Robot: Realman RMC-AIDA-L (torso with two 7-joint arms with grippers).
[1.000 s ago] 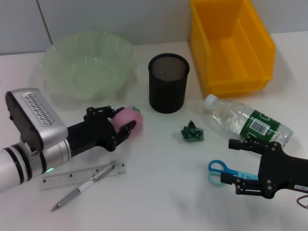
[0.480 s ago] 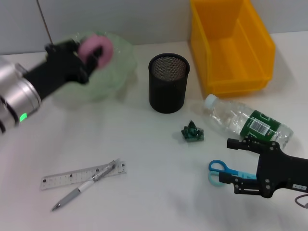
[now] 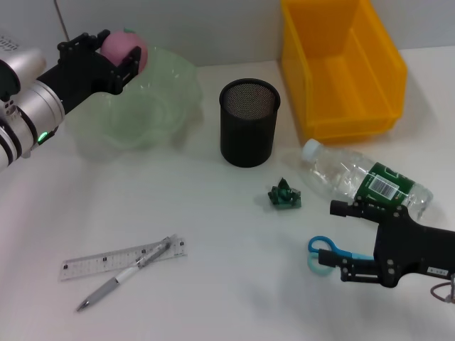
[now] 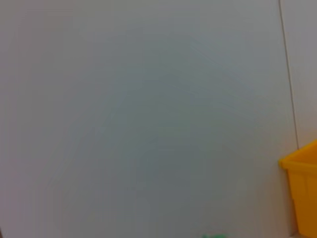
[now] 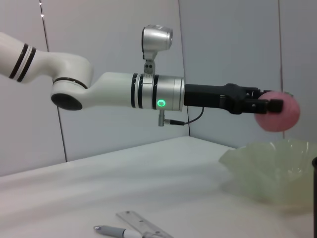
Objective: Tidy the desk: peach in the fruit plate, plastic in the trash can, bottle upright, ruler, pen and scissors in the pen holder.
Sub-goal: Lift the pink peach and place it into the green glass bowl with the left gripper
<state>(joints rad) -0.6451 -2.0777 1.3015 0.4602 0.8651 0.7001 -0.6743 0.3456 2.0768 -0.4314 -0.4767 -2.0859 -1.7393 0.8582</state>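
Left gripper (image 3: pixel 117 57) holds the round pink peach (image 3: pixel 123 45) clamped between its black fingers (image 3: pixel 131 62), raised above the inside of the translucent pale green fruit plate (image 3: pixel 153 117); the right wrist view confirms the peach (image 5: pixel 278 111) hangs clear of the plate (image 5: pixel 267 168), not touching it. Risk: the peach sits over the rim rather than over the middle of the plate, so a release here would likely send it onto the scalloped edge, where it could roll off onto the white counter (image 3: pixel 213 234) or toward the wall. It is also fairly high, so a drop could bounce, or shove the light plastic plate out of place. Lowering first looks safer. Right gripper (image 3: pixel 350 241) hovers low near the blue-handled scissors (image 3: pixel 323 254), its fingers spread apart with nothing between them, beside the clear plastic bottle with green label (image 3: pixel 366 179) lying on its side; a careless descent could nudge the bottle and set it rolling. Crumpled green plastic scrap (image 3: pixel 284 194), transparent ruler (image 3: pixel 121 258) and silver pen (image 3: pixel 121 281) lie untouched on the counter; the black mesh pen holder (image 3: pixel 249 121) and the yellow plastic bin (image 3: pixel 341 67) stand empty. Against the frame half a second ago: the left arm has lifted the peach and carried it over the inside of the plate, and the right gripper has shifted slightly.
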